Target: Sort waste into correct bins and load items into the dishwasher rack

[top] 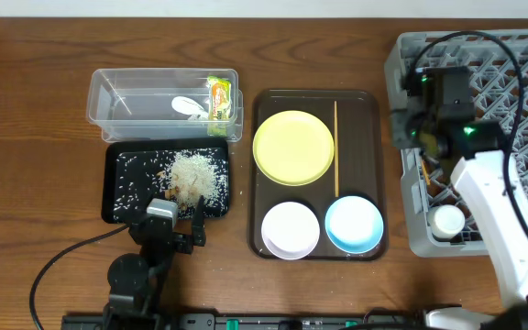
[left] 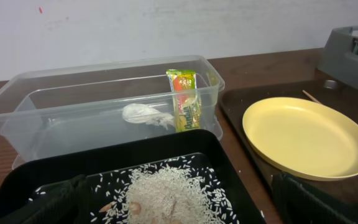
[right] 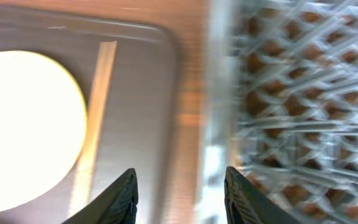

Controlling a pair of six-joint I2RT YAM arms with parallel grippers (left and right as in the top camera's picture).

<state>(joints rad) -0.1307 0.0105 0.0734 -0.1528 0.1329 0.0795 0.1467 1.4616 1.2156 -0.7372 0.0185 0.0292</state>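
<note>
The clear tub [top: 108,103] holds the green-and-yellow wrapper [top: 219,97] and the white scrap [top: 189,107]; both also show in the left wrist view, the wrapper [left: 185,99] and the scrap [left: 146,115]. The black tray [top: 117,188] holds the rice crumbs [top: 195,176]. My left gripper [top: 168,225] is open and empty at the tray's front edge, over the rice [left: 166,193]. The yellow plate [top: 293,147], a chopstick [top: 335,147], the white bowl [top: 291,228] and the light-blue bowl [top: 354,223] lie on the brown serving tray. The white cup [top: 447,220] sits in the grey rack [top: 521,73]. My right gripper [top: 401,128] is open and empty above the rack's left edge [right: 179,186].
The brown serving tray [top: 365,101] lies between the bins and the rack. A thin orange stick [top: 423,171] shows inside the rack near its left wall. The right wrist view is blurred; it shows the plate [right: 23,124], the chopstick [right: 95,118] and the rack lattice [right: 303,93].
</note>
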